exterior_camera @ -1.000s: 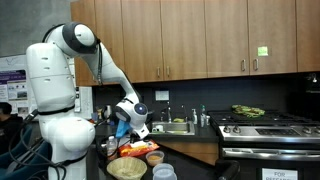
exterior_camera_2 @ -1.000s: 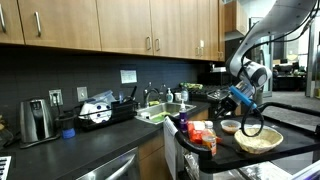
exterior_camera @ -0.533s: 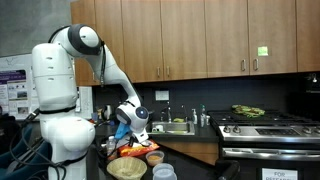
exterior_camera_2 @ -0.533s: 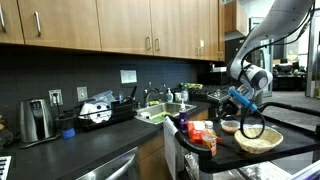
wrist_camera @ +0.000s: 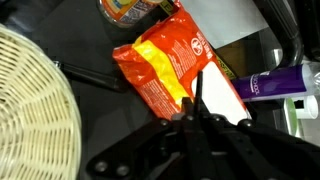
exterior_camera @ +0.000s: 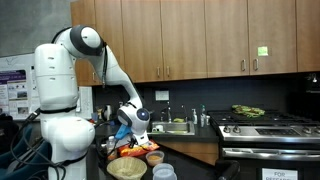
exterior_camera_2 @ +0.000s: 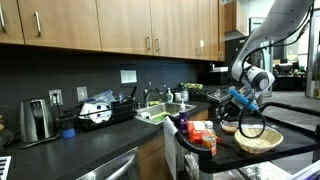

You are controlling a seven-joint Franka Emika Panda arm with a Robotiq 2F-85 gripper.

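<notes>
wooden wall cabinets run above a dark kitchen counter as your white panda arm bends down from its bulky base toward a cluster of items on a dark tabletop, seen in both exterior views. largest of the cluster is a round wicker basket, which fills the left edge of the wrist view and sits at the near edge of the group in an exterior view. just beside the basket, parted from it by a strip of dark surface, lies an orange and yellow snack bag, flat and slanted, with a paler panel toward its lower right. a purple bottle stands upright just right of the bag, near that pale corner. beyond the bag, at the top of the wrist view, shows the bottom of an orange-labelled container, cut off by the frame. a small bowl stands near the basket in an exterior view. your claw comes in from the bottom of the wrist view with its two fingers pressed together on a thin black stick, the tips over the lower middle of the snack bag. whether they touch the wrapper cannot be told from these views.
</notes>
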